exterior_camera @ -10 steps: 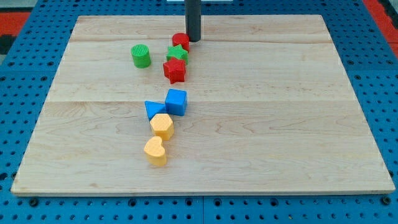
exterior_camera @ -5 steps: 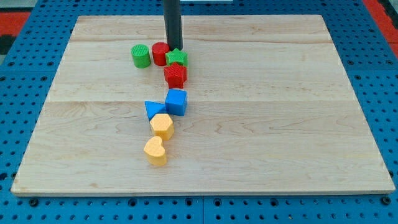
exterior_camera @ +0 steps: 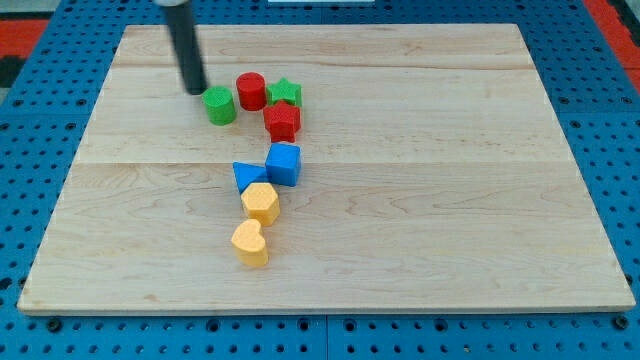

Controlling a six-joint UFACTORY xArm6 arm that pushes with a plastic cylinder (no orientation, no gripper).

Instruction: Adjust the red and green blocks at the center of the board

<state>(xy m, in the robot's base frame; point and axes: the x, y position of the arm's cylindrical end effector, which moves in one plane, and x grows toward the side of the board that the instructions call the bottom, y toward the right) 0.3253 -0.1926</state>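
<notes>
My tip (exterior_camera: 195, 90) stands on the board just to the upper left of the green cylinder (exterior_camera: 220, 105), close to it or touching. The red cylinder (exterior_camera: 251, 91) sits right of the green cylinder, a small gap between them. The green star (exterior_camera: 285, 94) is next to the red cylinder on its right. The red star (exterior_camera: 282, 122) lies just below the green star, touching it.
Below the red star a blue cube (exterior_camera: 284, 163) and a blue triangle (exterior_camera: 248, 176) sit together. A yellow hexagon (exterior_camera: 261, 203) and a yellow heart (exterior_camera: 250, 243) follow in a line toward the view's bottom. The wooden board (exterior_camera: 450, 180) lies on a blue pegboard.
My tip moved left from the red cylinder and green star to the green cylinder's upper left. The red cylinder shifted left, off the green star. The green cylinder slid slightly down.
</notes>
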